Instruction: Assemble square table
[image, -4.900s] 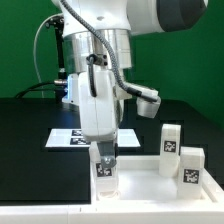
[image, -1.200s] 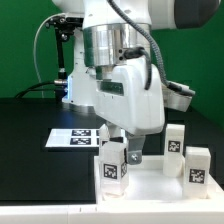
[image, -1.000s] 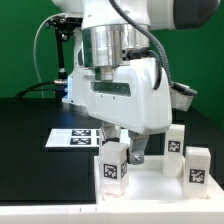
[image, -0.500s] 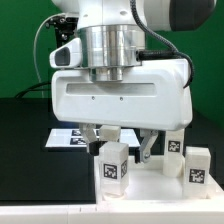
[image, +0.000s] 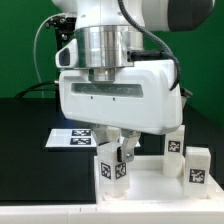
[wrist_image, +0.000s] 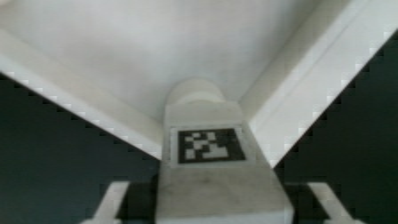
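the gripper straddles a tagged white leg standing upright on the square table top, fingers closed on it, so the step looks like twisting this leg into the table top.

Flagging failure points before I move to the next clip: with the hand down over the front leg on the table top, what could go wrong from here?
1. The hand straddles the front leg, which stands upright on the square table top; an off-centre squeeze could tip it or let it slip.
2. Two more legs stand near the hand's wide body; a sideways move might knock them.
3. The marker board lies just behind.
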